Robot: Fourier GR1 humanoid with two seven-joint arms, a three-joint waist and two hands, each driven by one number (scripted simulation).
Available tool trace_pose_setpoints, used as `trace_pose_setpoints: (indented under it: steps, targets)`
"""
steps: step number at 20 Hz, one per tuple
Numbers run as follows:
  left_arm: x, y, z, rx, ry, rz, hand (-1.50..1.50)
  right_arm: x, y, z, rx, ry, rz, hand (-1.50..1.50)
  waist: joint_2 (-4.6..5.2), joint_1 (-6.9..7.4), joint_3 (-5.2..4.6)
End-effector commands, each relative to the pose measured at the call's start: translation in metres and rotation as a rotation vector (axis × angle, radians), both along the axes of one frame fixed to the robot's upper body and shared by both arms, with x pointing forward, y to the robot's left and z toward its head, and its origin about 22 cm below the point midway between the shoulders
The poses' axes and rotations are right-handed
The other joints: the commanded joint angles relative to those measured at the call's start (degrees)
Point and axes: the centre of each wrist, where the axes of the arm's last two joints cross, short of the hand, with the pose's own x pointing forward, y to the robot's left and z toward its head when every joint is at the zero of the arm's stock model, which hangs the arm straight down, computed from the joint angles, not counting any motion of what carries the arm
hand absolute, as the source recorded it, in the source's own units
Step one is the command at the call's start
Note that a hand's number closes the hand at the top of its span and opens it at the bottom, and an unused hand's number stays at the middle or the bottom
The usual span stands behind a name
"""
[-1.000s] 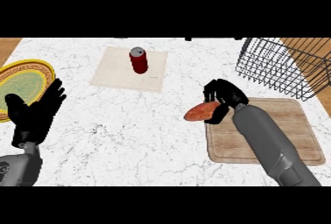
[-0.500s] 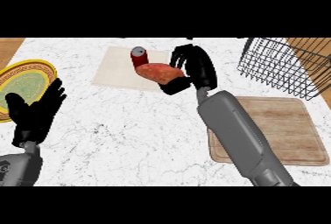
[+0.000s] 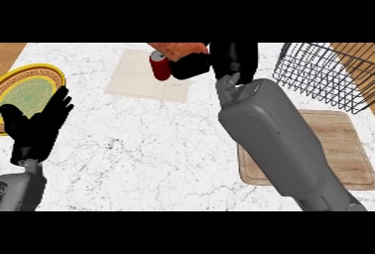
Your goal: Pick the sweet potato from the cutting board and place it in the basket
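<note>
You have the potato (image 3: 178, 49) off the board (image 3: 337, 144), held in your curled right hand (image 3: 219, 62) above the worktop's far edge, left of the basket (image 3: 322, 74), so carrying it across and releasing it remain.

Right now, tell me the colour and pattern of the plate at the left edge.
Yellow rim, green centre, brown patterned band on the plate; head view.
</note>
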Motion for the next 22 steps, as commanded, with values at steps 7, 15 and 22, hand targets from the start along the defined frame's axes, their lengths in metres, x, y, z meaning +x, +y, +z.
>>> trace_pose_setpoints:
  steps: [7, 15, 22]
  targets:
    - [0.004, -0.021, -0.002, -0.001, -0.03, -0.045, 0.0, 0.027, -0.049, 0.069, -0.009, -0.08, -0.23, 1.5, 1.19, 2.11, 0.07]
    - [0.002, -0.007, -0.006, -0.015, -0.006, -0.035, 0.0, 0.052, -0.114, 0.082, -0.171, -0.039, -0.445, 1.5, 1.27, 2.04, 0.05]
    - [0.006, -0.027, 0.015, -0.01, -0.032, -0.033, 0.0, 0.072, -0.166, 0.054, -0.154, -0.005, -0.487, 1.5, 1.12, 2.43, 0.12]
